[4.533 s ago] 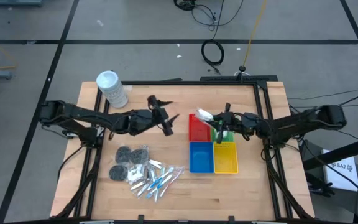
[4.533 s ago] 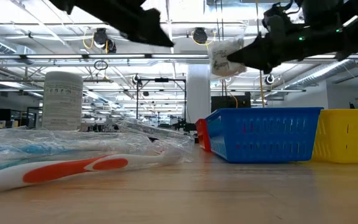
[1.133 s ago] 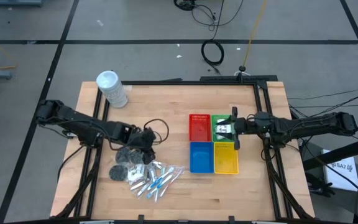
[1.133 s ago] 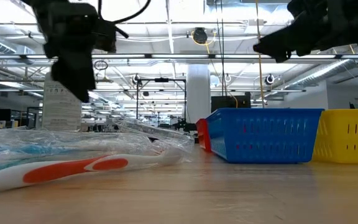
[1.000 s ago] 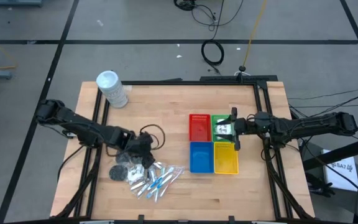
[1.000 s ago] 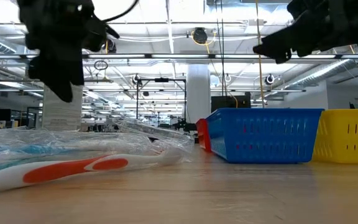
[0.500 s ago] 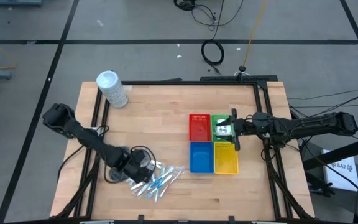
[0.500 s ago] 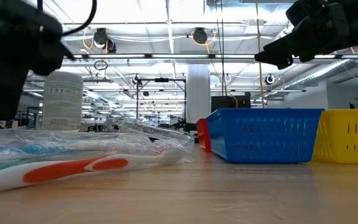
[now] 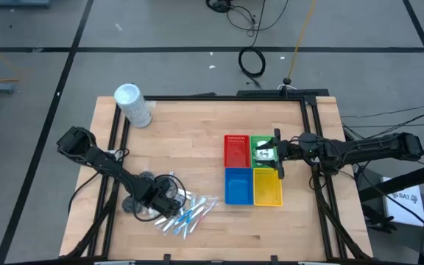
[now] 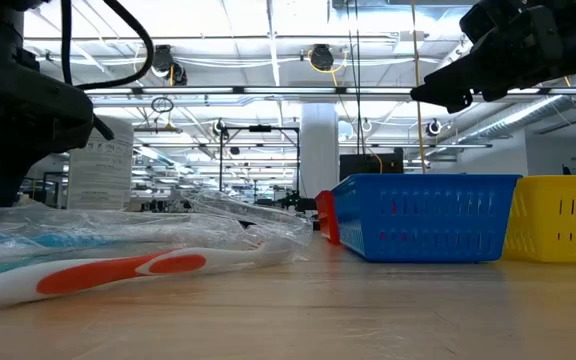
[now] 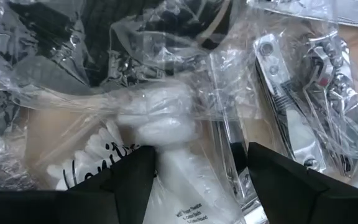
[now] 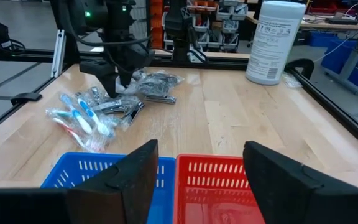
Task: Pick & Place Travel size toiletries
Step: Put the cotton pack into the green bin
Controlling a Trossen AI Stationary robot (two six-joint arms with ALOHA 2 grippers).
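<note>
The travel size toiletries lie in a pile (image 9: 182, 210) near the table's front left: clear-wrapped toothbrush sticks (image 9: 190, 216), metal clippers (image 11: 278, 112), dark grey bundles (image 11: 104, 25) and a white packet (image 11: 166, 162). My left gripper (image 9: 162, 200) points down into the pile, open, and its fingers (image 11: 129, 174) stand on either side of the white packet. Another white packet (image 9: 265, 153) lies in the green tray (image 9: 262, 142). My right gripper (image 9: 277, 154) hovers level over the trays, open, with nothing between its fingers (image 12: 201, 149). My left gripper comes from above, pointing down, with one finger (image 11: 272, 174) on each side of the clear-wrapped white packet's middle (image 11: 176, 155). The packet lies flat on the pile. Whether the fingers touch it or its wrapper, I cannot tell.
Red (image 9: 235, 151), blue (image 9: 238, 185) and yellow (image 9: 267, 186) trays join the green one in a square block right of centre. A tall white tub (image 9: 132, 104) stands at the far left corner. Bare wood shows between pile and trays.
My left gripper has gone toward the table's near edge and down onto the pile, rolling its wrist as it sank; it now covers the dark bundles in the high view. Its fingers have stayed open. The pile has not visibly shifted.
</note>
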